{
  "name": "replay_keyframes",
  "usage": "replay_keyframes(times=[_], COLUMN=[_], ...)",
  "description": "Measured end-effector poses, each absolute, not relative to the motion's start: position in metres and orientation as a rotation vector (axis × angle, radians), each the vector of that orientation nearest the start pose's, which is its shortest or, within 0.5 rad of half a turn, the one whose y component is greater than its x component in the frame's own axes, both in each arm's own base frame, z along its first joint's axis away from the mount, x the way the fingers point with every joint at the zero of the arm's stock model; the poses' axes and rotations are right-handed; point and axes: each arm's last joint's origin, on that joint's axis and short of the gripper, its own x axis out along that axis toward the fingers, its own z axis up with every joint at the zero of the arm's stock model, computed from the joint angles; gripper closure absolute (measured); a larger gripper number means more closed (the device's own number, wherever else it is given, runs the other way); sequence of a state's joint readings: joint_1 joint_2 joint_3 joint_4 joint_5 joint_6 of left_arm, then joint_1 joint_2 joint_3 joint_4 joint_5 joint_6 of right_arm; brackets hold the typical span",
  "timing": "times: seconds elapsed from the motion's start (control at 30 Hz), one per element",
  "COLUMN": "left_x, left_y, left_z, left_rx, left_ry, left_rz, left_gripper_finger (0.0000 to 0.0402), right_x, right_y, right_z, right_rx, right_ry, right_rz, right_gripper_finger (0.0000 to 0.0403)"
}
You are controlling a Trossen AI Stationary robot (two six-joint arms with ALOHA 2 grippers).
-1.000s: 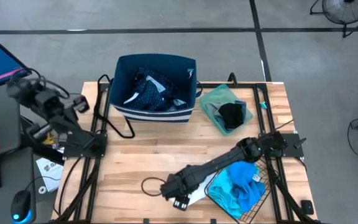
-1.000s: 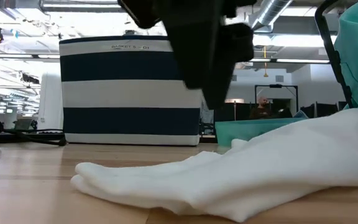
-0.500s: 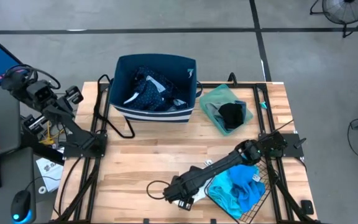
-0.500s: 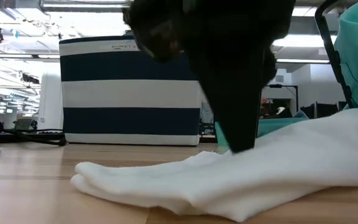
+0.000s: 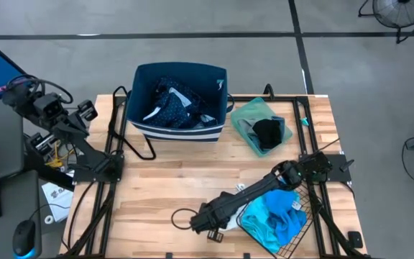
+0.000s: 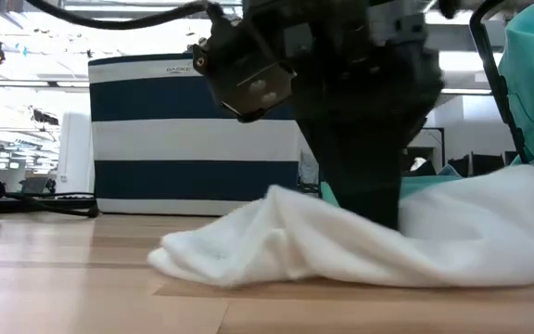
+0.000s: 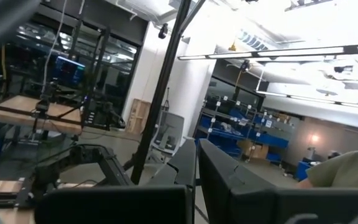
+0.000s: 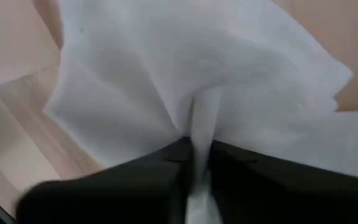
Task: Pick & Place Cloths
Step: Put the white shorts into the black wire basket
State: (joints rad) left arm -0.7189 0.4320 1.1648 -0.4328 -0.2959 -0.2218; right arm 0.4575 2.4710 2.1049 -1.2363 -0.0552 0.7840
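You will find the fabric bin (image 5: 180, 101) at the table's (image 5: 164, 183) far edge, holding a dotted cloth (image 5: 172, 108). To its right lies a cloth pile (image 5: 261, 128). At the near right corner, the wire basket (image 5: 302, 216) holds another cloth (image 5: 275, 214); the white cloth (image 6: 360, 241) lies just left of it, under the right gripper (image 5: 213, 224).

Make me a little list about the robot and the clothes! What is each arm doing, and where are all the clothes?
right gripper: shut on the white cloth, pinching a fold at the table's front edge
left gripper: shut, raised off the table's left side, holding nothing
turquoise cloth: on the black wire mesh basket, front right
striped navy bin: at the back, holds navy dotted cloth
black cloth: lying on a pale green cloth beside the bin
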Motion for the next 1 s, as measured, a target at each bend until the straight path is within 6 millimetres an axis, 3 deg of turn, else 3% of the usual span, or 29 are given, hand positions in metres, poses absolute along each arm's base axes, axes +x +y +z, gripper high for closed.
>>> replay_keyframes(times=[0.2, 0.27, 0.37, 0.5, 0.67, 0.87, 1.0], left_x=[0.017, 0.018, 0.019, 0.019, 0.019, 0.025, 0.031], left_y=[-0.002, -0.002, -0.001, -0.001, -0.001, -0.005, -0.010], left_z=[0.447, 0.443, 0.441, 0.440, 0.440, 0.434, 0.426], left_rx=[-0.342, -0.324, -0.312, -0.311, -0.310, -0.295, -0.281], left_ry=[-0.181, -0.154, -0.132, -0.131, -0.128, -0.106, -0.079], left_rz=[-0.391, -0.359, -0.320, -0.307, -0.306, -0.276, -0.258], left_gripper_finger=[0.0401, 0.0401, 0.0401, 0.0401, 0.0401, 0.0401, 0.0401], right_x=[0.448, 0.455, 0.452, 0.419, 0.353, 0.304, 0.281], right_y=[0.197, 0.191, 0.180, 0.164, 0.154, 0.163, 0.179], right_z=[0.156, 0.181, 0.234, 0.297, 0.374, 0.422, 0.433], right_rx=[0.326, 0.306, 0.263, 0.252, 0.316, 0.430, 0.477], right_ry=[1.480, 1.398, 1.304, 1.236, 1.163, 1.023, 1.009], right_rz=[-0.231, -0.214, -0.198, -0.248, -0.358, -0.318, -0.270], right_gripper_finger=[0.0394, 0.0395, 0.0398, 0.0399, 0.0399, 0.0400, 0.0402])
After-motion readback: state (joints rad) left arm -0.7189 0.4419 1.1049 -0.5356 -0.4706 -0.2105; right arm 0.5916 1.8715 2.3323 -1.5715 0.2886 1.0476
